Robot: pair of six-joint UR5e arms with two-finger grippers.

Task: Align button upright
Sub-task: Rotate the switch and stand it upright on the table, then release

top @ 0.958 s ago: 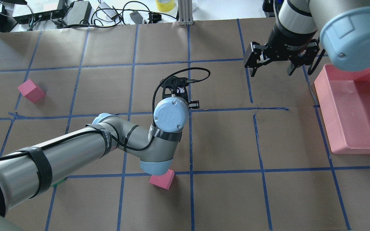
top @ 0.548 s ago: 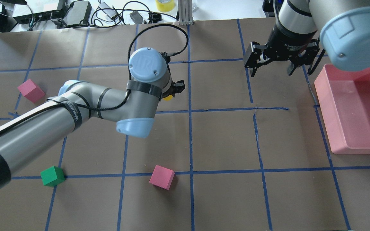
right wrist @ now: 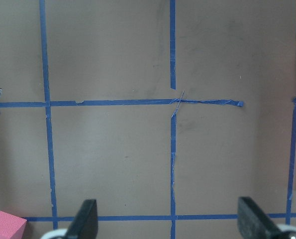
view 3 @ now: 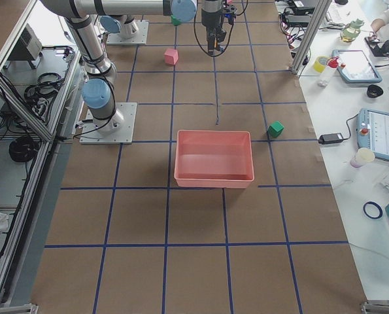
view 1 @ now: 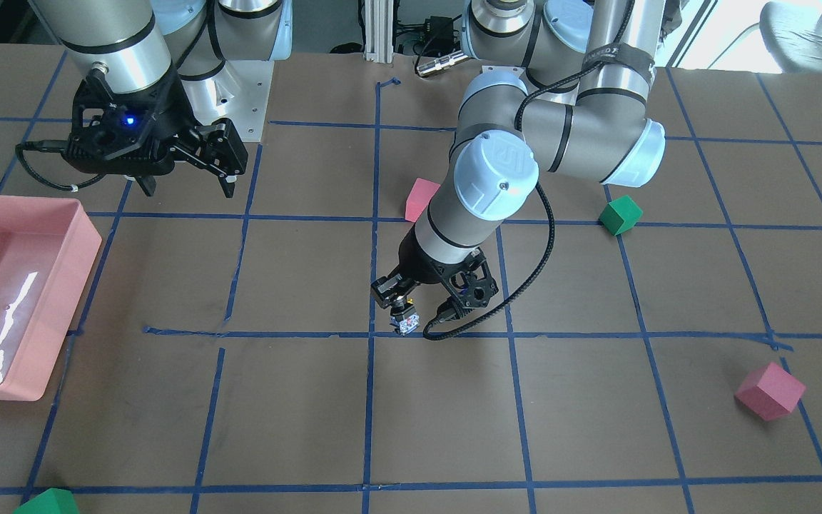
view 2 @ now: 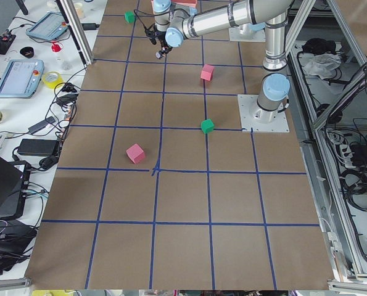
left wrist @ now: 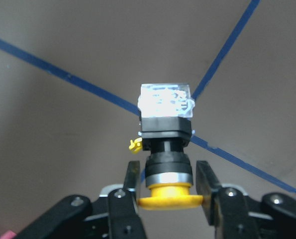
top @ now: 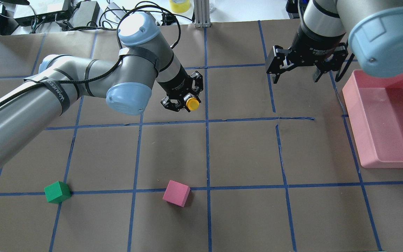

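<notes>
Button [left wrist: 165, 149] first: a round yellow cap, a silvery collar under it, then a black body with a small yellow tab on one side, and at the far end a silvery-white, half-clear base block. It looks tiny beside the pink cube [top: 176, 193] and the green cube [top: 57, 191] on the desk [top: 243, 154].

The left end effector [top: 188, 102] has it clamped. Its two black fingers [left wrist: 133, 189] press on opposite edges of the cap and collar, so the body and base stick out past the fingertips.

The long axis runs along the end effector's own reach, with the cap toward the wrist and the base away from it. That wrist aims steeply down, so the button stands close to upright with a lean (the overhead view catches the yellow cap face, the front-facing view shows the pale base lowest). The base is at or just over the desk surface; whether it touches I cannot tell. The spot is near the desk's middle, just beside a crossing of blue tape lines [top: 206, 121], and both cubes lie well apart from it.

The right end effector [top: 296, 75] hangs with its fingers spread wide and nothing between them, well apart from the button and near the pink tray [top: 354, 119].
</notes>
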